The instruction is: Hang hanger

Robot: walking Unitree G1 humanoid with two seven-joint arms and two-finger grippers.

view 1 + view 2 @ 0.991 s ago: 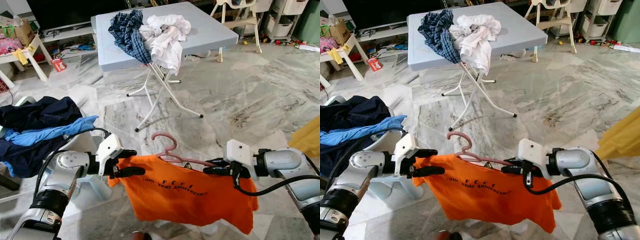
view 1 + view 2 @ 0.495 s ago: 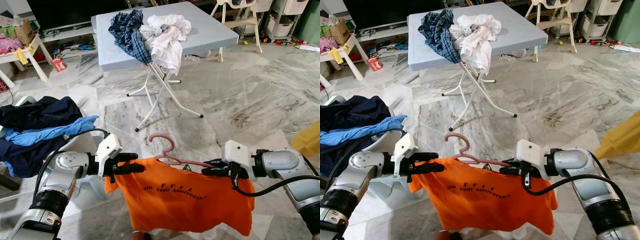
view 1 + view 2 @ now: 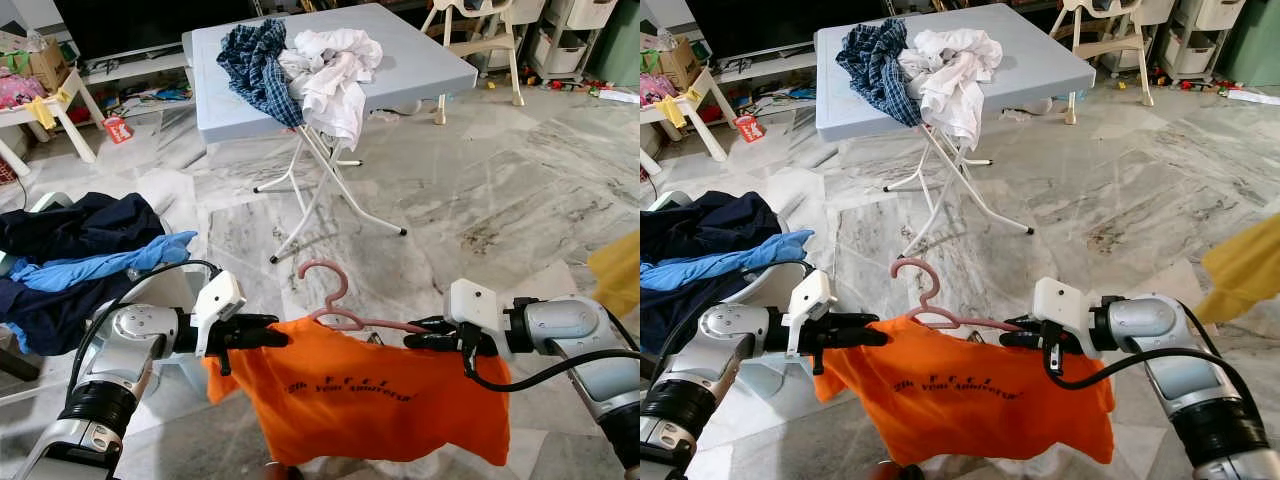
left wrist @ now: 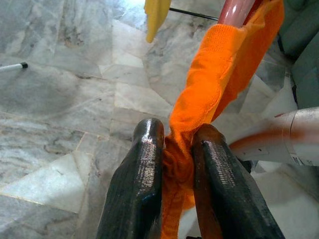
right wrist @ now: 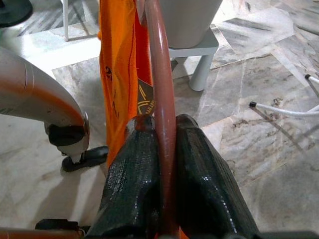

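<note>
Left gripper (image 3: 262, 331): lower left of the head view; its fingers are clamped on the shoulder of the orange T-shirt (image 3: 375, 395).
Right gripper (image 3: 428, 334): lower right; pinched tight on the arm of the pink hanger (image 3: 340, 305).
Hanger: low centre of the frame, held between your two grippers, hook upward, shirt draped from it.
Step in hand: you look to be spreading the shirt on the hanger before hanging it; keep the hanger level and both grips firm so the cloth does not slide off.
Ahead: a folding table (image 3: 420, 62) with a checked shirt (image 3: 255, 55) and white clothes (image 3: 335, 60) stands at upper centre.
Left side: a heap of dark and blue clothes (image 3: 75, 255).
Obstacles: no rail is visible, so I cannot tell where to hang it; mind the table legs.
</note>
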